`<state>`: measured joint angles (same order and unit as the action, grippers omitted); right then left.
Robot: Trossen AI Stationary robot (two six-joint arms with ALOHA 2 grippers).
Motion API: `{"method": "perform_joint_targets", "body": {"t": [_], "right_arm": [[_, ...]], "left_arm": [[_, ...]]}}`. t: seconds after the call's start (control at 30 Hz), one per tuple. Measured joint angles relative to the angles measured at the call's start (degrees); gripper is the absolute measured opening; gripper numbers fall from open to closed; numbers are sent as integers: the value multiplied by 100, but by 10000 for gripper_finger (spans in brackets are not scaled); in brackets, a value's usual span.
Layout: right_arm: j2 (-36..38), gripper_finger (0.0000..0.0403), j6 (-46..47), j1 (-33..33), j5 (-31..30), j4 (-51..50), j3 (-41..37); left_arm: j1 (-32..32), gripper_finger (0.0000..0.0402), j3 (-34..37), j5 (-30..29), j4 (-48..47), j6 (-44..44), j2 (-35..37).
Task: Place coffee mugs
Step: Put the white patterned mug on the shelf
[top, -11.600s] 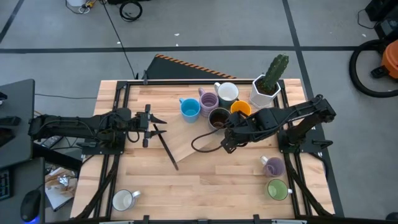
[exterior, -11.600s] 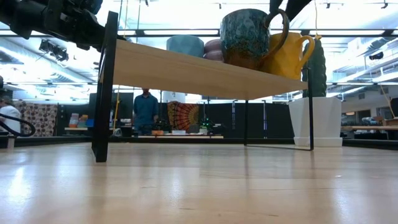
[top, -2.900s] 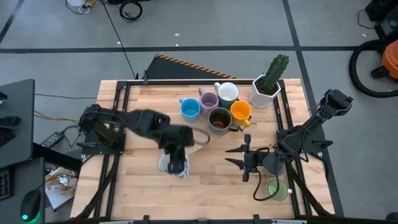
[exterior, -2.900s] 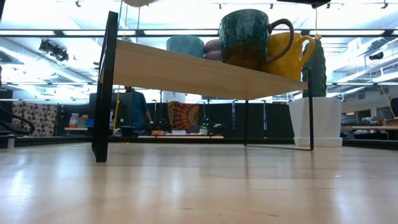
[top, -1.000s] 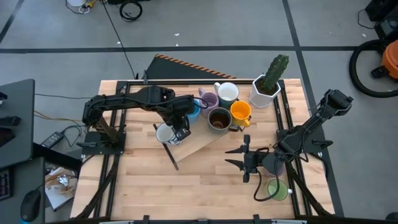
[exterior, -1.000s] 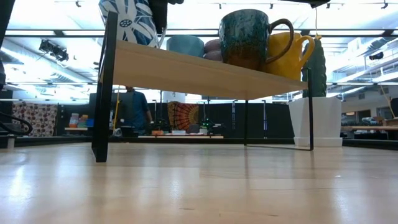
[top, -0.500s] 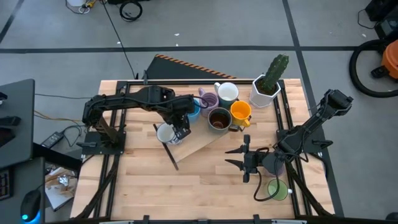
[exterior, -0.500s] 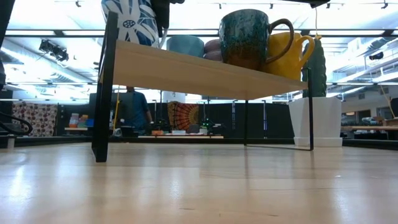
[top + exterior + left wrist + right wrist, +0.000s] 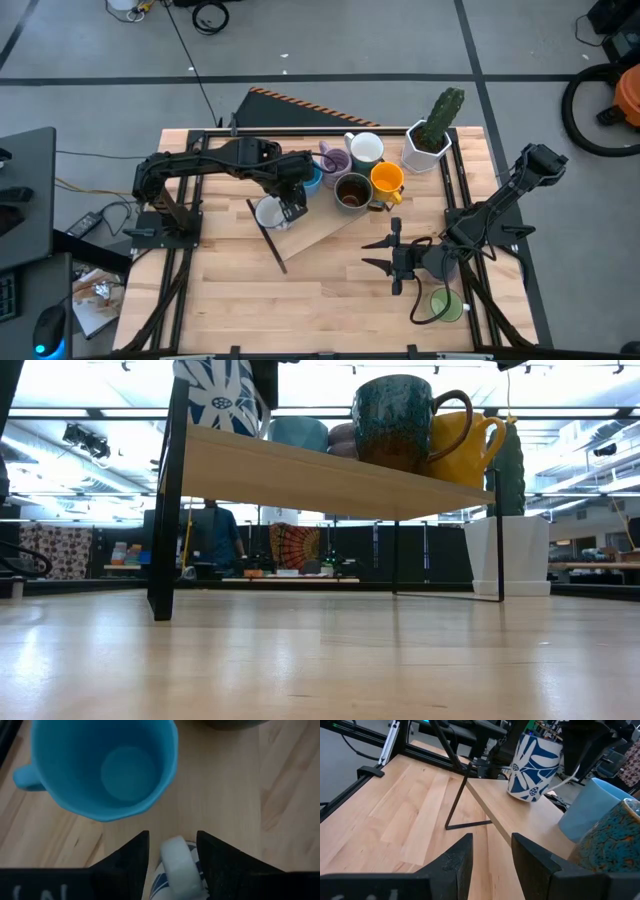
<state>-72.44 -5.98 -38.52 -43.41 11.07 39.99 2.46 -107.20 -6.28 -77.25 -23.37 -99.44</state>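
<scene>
**White mug set on shelf, my left fingers spread around its handle**

High view: my left gripper (image 9: 291,208) sits over the white mug (image 9: 268,212) at the shelf's (image 9: 330,225) left end, next to the blue mug (image 9: 307,178). Right gripper (image 9: 393,258) waits high over the table (image 9: 330,300), near the lavender mug (image 9: 440,266) and green mug (image 9: 445,303).

Low view: the white mug's patterned wall shows on the shelf edge, apparently resting there.

Left wrist view: fingers (image 9: 127,857) apart, handle (image 9: 179,865) between them, not squeezed; looks like a release.

Right wrist view: my right fingers (image 9: 457,857) are parted, holding nothing; the mug stands upright on the shelf.
</scene>
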Motion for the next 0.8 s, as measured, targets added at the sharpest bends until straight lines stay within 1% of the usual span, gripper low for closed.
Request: {"method": "perform_joint_targets", "body": {"t": [0.27,0.7,0.8], "right_arm": [[0,140,0,0,2,0,0],[0,140,-2,0,2,-2,0],[0,140,-2,0,3,-2,0]], "left_arm": [[0,172,0,-245,-7,70,0],[0,172,-2,-319,-43,231,0],[0,172,-2,-430,-59,337,2]]}}
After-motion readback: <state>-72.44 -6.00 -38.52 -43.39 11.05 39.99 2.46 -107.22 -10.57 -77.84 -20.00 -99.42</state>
